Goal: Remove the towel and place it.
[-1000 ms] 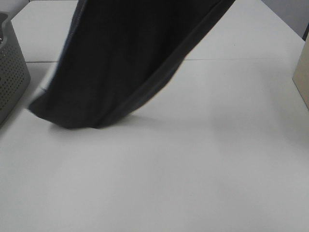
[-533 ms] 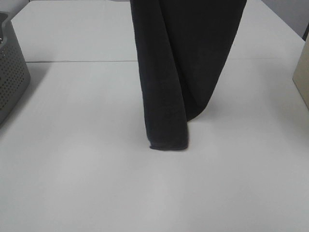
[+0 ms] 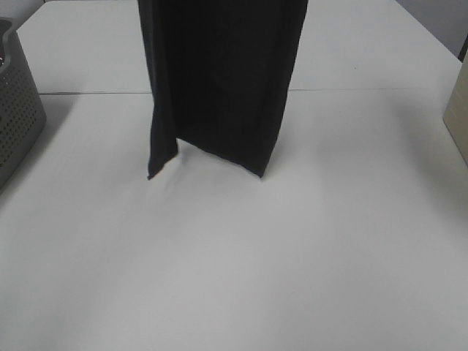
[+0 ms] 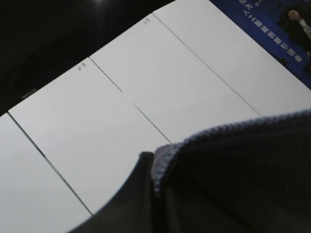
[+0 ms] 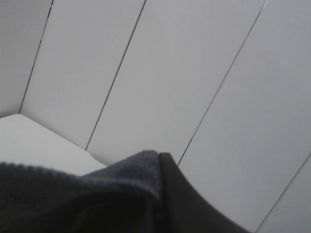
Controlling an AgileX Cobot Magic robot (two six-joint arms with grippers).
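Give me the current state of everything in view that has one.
towel: lifted, hanging straight down in loose folds, lower hem near the table; contact unclear.
left hand: closed on the towel's edge.
right hand: closed on the towel's edge.
basket: upright at the left of the table, inside hidden.

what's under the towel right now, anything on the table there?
Below the hanging towel only bare white table shows. The towel hides the table strip behind it, including part of the seam; nothing there can be checked.
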